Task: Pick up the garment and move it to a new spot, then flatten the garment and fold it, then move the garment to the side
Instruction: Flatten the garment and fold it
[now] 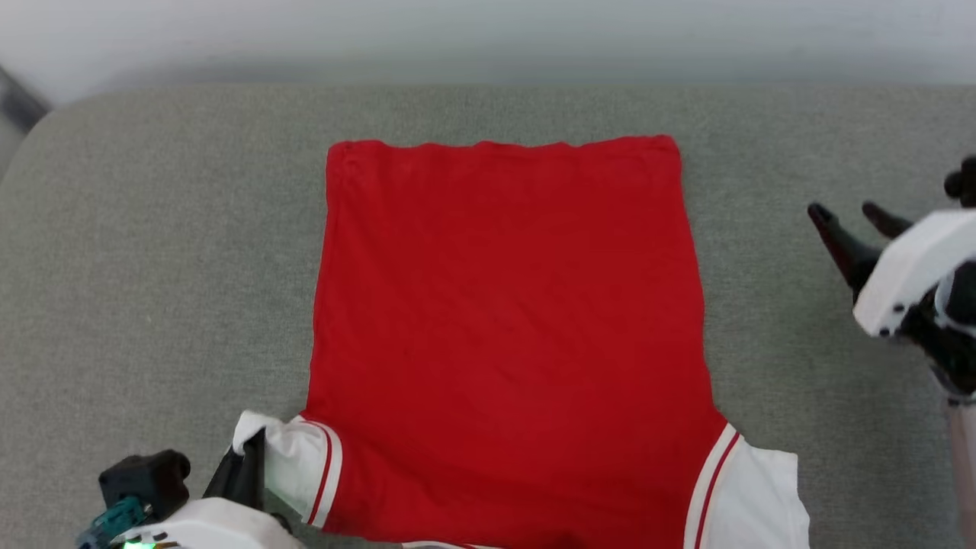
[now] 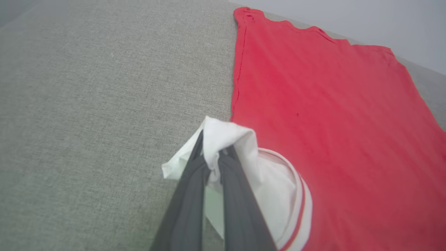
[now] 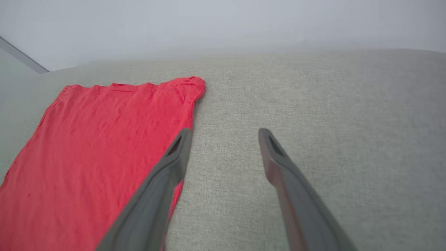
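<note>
Flatten step, I reckon, fold next: the garment (image 1: 503,320) lies spread, plain side up, mid grey cushion (image 1: 152,229). My left gripper (image 2: 212,153) pinches its white sleeve (image 2: 237,139); right gripper (image 3: 224,134) gapes empty beside the garment's right edge. Next: right gripper grasps the hem's right corner w/o the left letting go of the sleeve.

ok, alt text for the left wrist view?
The left gripper is shut on the bunched white sleeve of the red garment, which lies spread flat on a grey fabric surface. A pale wall runs behind.
</note>
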Controlling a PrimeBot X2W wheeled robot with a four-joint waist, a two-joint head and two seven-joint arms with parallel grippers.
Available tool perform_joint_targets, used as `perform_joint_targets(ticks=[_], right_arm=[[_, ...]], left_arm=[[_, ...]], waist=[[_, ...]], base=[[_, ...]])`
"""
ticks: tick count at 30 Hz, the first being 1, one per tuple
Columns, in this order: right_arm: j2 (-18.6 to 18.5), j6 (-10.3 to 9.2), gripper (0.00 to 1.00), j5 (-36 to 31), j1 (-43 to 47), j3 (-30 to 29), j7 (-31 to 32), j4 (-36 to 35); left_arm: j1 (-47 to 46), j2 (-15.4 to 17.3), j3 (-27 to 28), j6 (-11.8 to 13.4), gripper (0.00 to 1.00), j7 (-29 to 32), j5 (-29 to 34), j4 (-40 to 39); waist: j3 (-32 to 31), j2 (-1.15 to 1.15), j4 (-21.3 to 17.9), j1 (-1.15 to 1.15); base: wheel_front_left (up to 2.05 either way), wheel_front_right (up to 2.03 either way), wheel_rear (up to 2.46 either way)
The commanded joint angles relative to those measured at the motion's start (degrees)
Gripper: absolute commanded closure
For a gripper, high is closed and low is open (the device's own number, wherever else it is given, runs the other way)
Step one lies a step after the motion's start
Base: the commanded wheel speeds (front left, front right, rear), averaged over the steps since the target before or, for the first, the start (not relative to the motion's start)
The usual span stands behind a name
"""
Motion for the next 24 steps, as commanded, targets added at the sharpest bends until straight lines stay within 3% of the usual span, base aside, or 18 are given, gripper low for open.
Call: perform_joint_targets(ticks=[1, 7, 13, 19, 24], right_arm=[[-0.4, -0.02, 0.00, -0.4, -1.4, 0.2, 0.3, 0.9], [0.1, -0.02, 0.00, -2.6, -19.0, 2.5, 8.1, 16.0], [0.8, -0.02, 0.00, -5.5, -30.4, 3.6, 16.3, 24.9], [2.0, -0.02, 0.00, -8.6, -36.1, 3.5, 18.4, 30.7], [3.0, -0.03, 0.00, -10.4, -35.3, 3.1, 24.3, 37.5]], left_arm=[[-1.1, -0.1, -0.1, -0.3, 1.00, -0.4, 0.4, -0.2], [-7.1, -1.8, -2.9, -2.4, 1.00, -2.2, 2.1, -0.3], [-11.5, -3.7, -5.3, -4.3, 1.00, -3.9, 3.1, 0.4], [-14.5, -5.3, -7.0, -6.0, 1.00, -5.4, 3.4, 2.5], [-16.1, -6.1, -7.7, -7.0, 1.00, -6.3, 3.1, 4.6]], waist=[[4.1, 0.00, 1.7, -0.01], [10.6, 0.00, 5.2, -0.01], [15.2, 0.00, 8.2, -0.01], [18.2, 0.00, 10.1, -0.01], [18.9, 0.00, 11.0, -0.01]], base=[[0.00, 0.00, 0.00], [0.00, 0.00, 0.00], [0.00, 0.00, 0.00], [0.00, 0.00, 0.00], [0.00, 0.00, 0.00]])
